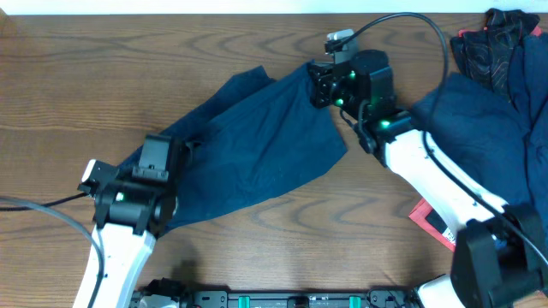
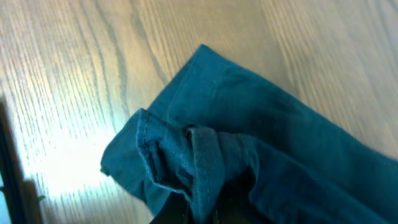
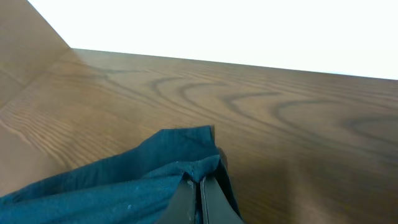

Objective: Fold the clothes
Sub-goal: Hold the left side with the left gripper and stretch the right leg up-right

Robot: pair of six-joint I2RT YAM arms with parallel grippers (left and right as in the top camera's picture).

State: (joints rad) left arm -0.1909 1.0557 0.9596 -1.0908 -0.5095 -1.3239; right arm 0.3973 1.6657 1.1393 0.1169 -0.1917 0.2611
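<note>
A dark navy garment (image 1: 257,145) lies stretched diagonally across the wooden table between my two grippers. My left gripper (image 1: 161,156) is at its lower-left end. In the left wrist view the bunched, stitched hem (image 2: 186,155) runs into the jaws (image 2: 205,214), which are shut on it. My right gripper (image 1: 318,85) is at its upper-right corner. In the right wrist view the two fingers (image 3: 199,190) are pressed together on a corner of the cloth (image 3: 124,186), held well above the table.
More navy clothes (image 1: 488,120) are heaped at the right, partly under my right arm. A dark patterned garment (image 1: 497,43) lies at the far right corner. A flat red item (image 1: 425,216) lies near the right arm's base.
</note>
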